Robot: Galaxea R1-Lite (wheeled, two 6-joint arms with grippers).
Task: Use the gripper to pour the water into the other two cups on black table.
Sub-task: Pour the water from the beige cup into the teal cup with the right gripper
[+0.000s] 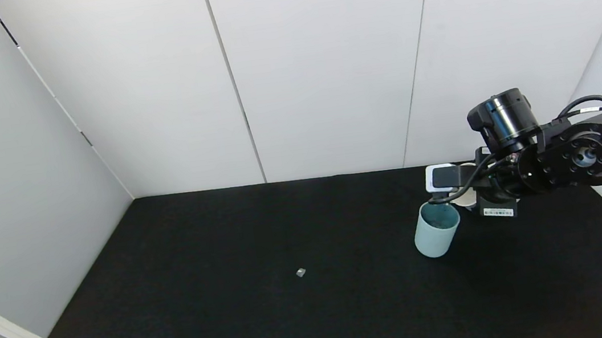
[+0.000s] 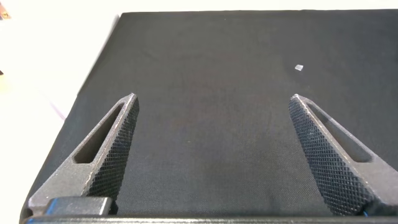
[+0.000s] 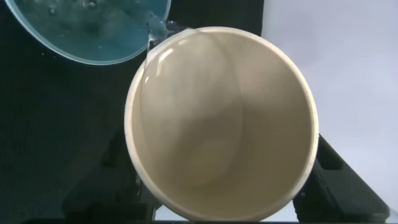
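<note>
- Cream-white cup (image 3: 221, 124) sat clamped in the right gripper (image 1: 473, 194), tipped over the teal cup (image 1: 436, 230) at the right of the black table (image 1: 238, 314).
- Water (image 3: 155, 28) ran from its lip into the teal cup.
- Left gripper (image 2: 211, 155) hovered over the table, fingers (image 2: 112, 149) wide apart, a small silver block (image 2: 299, 68) ahead.

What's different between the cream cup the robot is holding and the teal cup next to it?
The cream-white handleless cup is held in the right gripper and tipped, its rim over the teal-green tumbler; the teal tumbler stands on the black table. Water runs off the cream cup's lip, while the teal tumbler takes it in and holds a rippled pool. Both are plain, handleless and similar in shape.
</note>
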